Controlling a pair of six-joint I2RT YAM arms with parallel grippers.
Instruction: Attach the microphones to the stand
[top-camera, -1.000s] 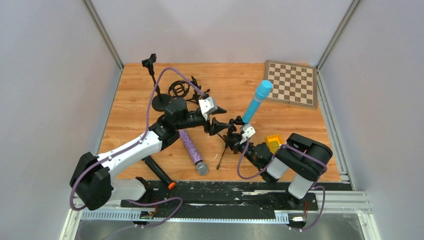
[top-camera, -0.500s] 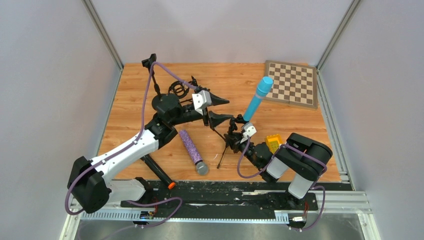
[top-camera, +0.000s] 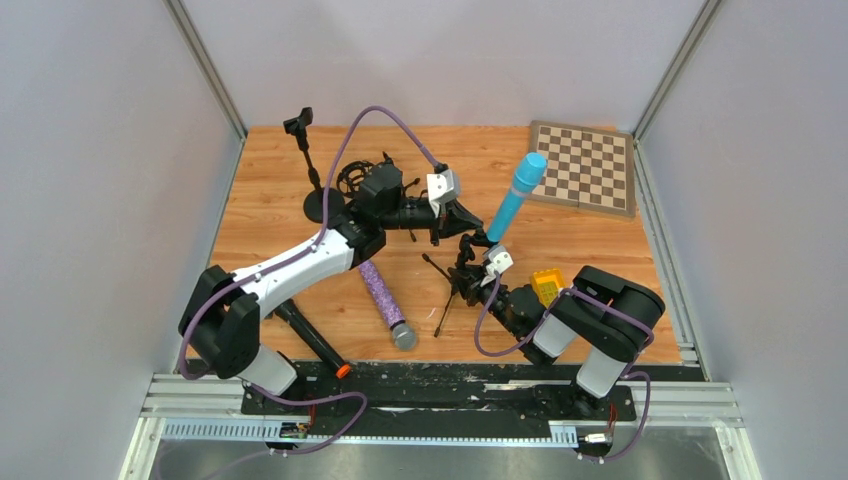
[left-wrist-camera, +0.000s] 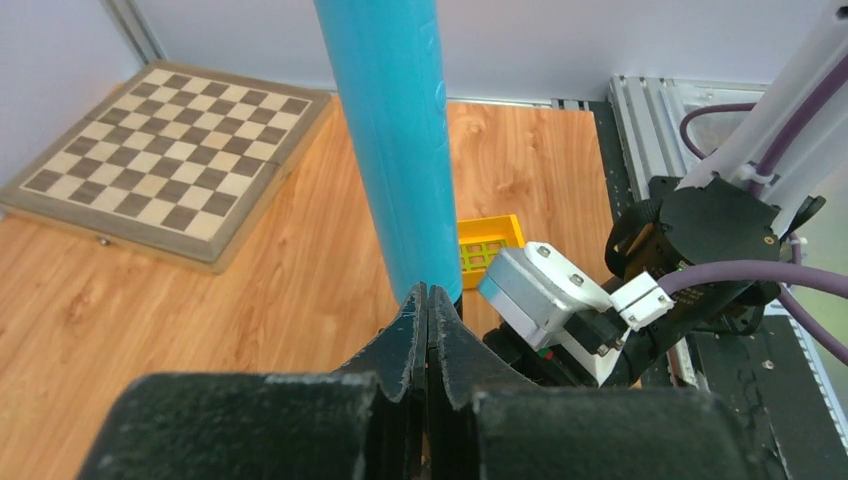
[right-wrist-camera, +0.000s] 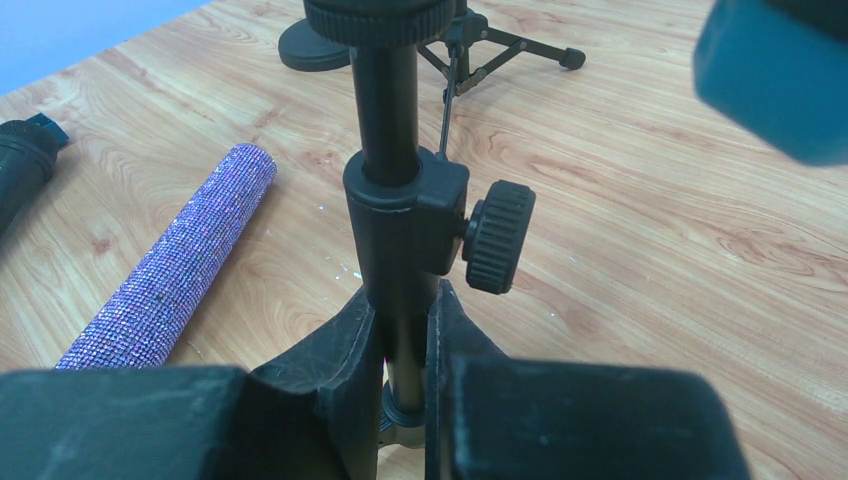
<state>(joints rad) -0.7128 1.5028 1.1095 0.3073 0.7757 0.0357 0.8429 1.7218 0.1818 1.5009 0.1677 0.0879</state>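
Observation:
The light-blue microphone (top-camera: 512, 203) (left-wrist-camera: 392, 140) stands tilted on a small black tripod stand (top-camera: 452, 283). My right gripper (top-camera: 466, 272) (right-wrist-camera: 404, 322) is shut on the stand's pole (right-wrist-camera: 398, 235), just under its knob (right-wrist-camera: 498, 236). My left gripper (top-camera: 468, 222) (left-wrist-camera: 428, 294) is shut with nothing between its fingers, its tips right at the blue microphone's lower end. The glittery purple microphone (top-camera: 384, 300) (right-wrist-camera: 172, 272) lies on the table. The black microphone with the orange ring (top-camera: 312, 340) lies near the left arm's base; its end (right-wrist-camera: 20, 168) shows in the right wrist view.
A second stand with a round base (top-camera: 318, 203) and a clip on top (top-camera: 298, 122) stands at the back left, next to a black ring mount (top-camera: 355, 178). A chessboard (top-camera: 583, 166) (left-wrist-camera: 160, 150) lies at the back right. A yellow block (top-camera: 546, 285) (left-wrist-camera: 488, 244) sits beside the right arm.
My left gripper has closed from wide open, and the left arm has swung right toward the blue microphone. The right arm and stand have not moved.

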